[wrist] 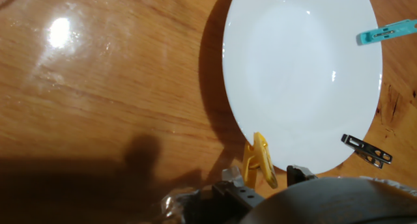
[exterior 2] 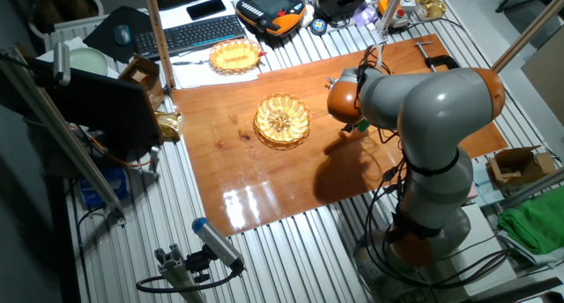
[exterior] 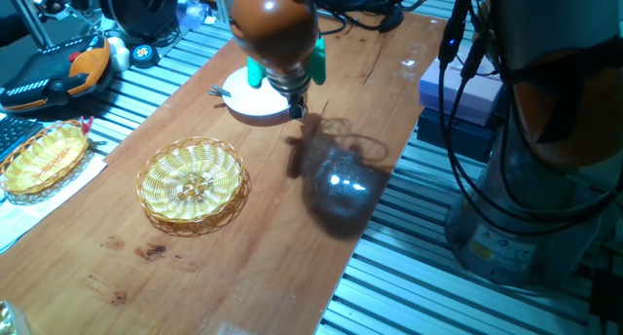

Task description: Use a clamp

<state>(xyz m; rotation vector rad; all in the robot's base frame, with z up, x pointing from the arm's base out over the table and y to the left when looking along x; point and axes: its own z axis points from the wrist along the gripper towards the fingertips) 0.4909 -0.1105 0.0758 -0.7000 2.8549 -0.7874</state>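
The clamp (wrist: 259, 160) is a small yellow peg standing at the near rim of the white plate (wrist: 300, 74). Its mouth is at the rim and its handles spread toward me. In the hand view my gripper (wrist: 264, 175) straddles it, a fingertip (wrist: 231, 177) on each side with a small gap to the peg. The jaws look open and are not squeezing it. From one fixed view, the gripper (exterior: 295, 108) hangs low over the edge of the plate (exterior: 248, 96).
A teal peg (wrist: 388, 32) and a dark clip (wrist: 366, 150) sit on the plate's rim. A round wicker basket (exterior: 192, 184) lies on the wooden table (exterior: 253, 257), and an oval basket (exterior: 44, 158) lies beside it. A black bar clamp (exterior 2: 436, 56) is at the far corner.
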